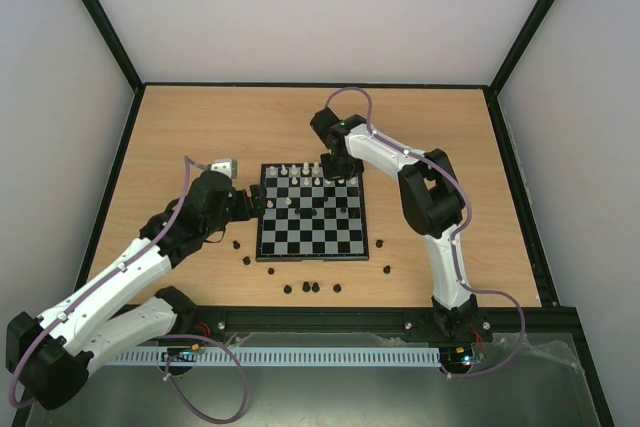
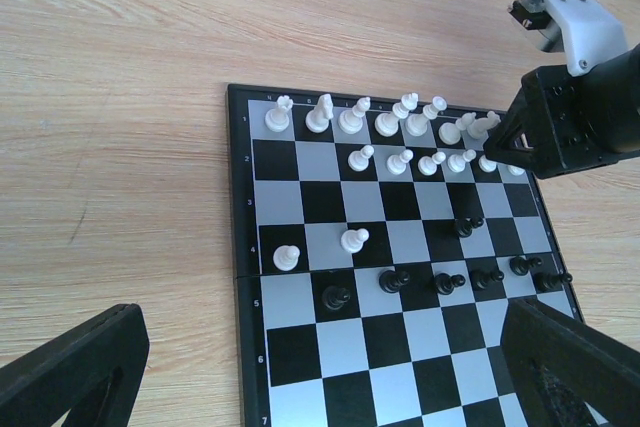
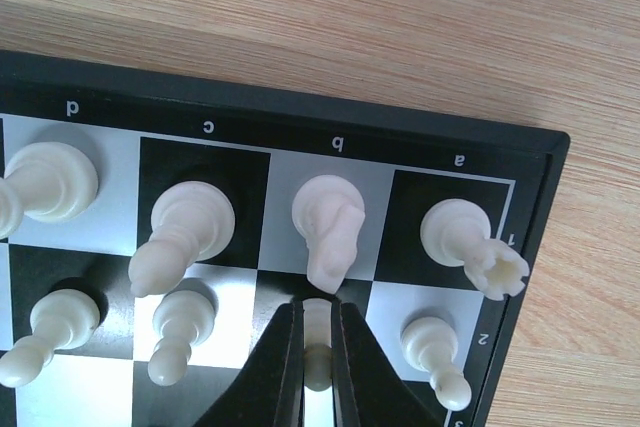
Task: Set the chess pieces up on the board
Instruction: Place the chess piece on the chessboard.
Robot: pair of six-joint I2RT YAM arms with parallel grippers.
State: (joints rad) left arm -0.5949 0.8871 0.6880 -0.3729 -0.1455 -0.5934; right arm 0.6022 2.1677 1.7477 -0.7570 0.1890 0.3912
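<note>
Most white chess pieces (image 2: 400, 112) are lining the board's (image 1: 300, 242) upper rows; several black chess pieces (image 1: 310, 287) are lying on the desk (image 1: 180, 127) below it, waiting to be placed. Left of the board, the left hand (image 1: 252, 203) is hovering wide open, empty. At the upper edge, the right hand (image 3: 319, 309) is pinching a white pawn (image 3: 318, 352).

Right wrist view: the fingers of the right tool (image 3: 318, 319), slightly apart, straddle a white pawn (image 3: 317, 367). The board (image 3: 250, 112) is cut off at left and bottom. Overhead, the chess pieces (image 1: 315, 287) are too small to identify.
</note>
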